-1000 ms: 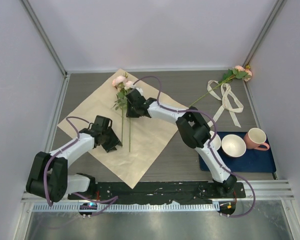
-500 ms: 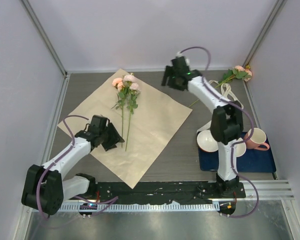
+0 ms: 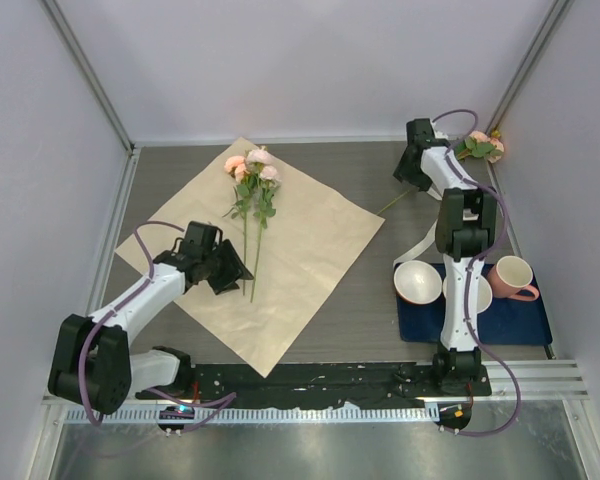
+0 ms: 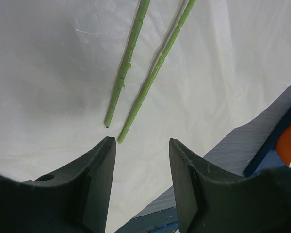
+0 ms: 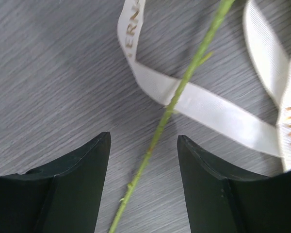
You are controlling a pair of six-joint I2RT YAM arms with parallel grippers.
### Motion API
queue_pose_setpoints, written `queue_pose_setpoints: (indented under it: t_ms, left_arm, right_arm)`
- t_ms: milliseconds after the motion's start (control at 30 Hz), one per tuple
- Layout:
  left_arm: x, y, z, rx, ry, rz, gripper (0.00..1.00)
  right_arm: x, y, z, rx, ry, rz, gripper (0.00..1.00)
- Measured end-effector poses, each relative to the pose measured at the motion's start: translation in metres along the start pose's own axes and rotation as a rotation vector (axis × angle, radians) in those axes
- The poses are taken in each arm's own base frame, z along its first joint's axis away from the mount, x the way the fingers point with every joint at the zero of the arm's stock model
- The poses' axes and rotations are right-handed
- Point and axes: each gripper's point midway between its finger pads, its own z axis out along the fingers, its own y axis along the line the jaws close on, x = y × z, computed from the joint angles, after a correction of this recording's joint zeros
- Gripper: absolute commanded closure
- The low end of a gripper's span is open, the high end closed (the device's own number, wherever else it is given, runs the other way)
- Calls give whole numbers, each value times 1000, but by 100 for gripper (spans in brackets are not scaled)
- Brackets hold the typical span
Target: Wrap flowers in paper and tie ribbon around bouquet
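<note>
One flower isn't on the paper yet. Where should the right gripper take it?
Grip the bare stem from straight above, on the cut-end side of where it crosses the ribbon. It lies flat on bare table there; higher up, the jaws would probably catch ribbon too.

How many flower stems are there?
3. One stem and a second lie side by side on the paper, ends near the left claw. A third lies on the table at far right, across the ribbon, under the right claw. Others might hide among the leaves.
</note>
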Motion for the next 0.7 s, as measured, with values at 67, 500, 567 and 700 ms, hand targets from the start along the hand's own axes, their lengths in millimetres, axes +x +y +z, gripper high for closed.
queue_pose_setpoints:
  t_ms: [67, 500, 567, 700]
  left_arm:
    - [1, 0, 0, 1, 3, 0, 47]
    - [4, 2, -5, -7, 11, 0, 47]
    - [4, 1, -8, 0, 4, 2, 47]
    - [2, 0, -10, 6, -4, 7, 48]
  right_arm:
    - [8, 4, 4, 3, 17, 3, 41]
    - [16, -3, 12, 24, 16, 120, 100]
    - [9, -9, 12, 28, 6, 125, 100]
    - [-13, -15, -7, 25, -47, 93, 100]
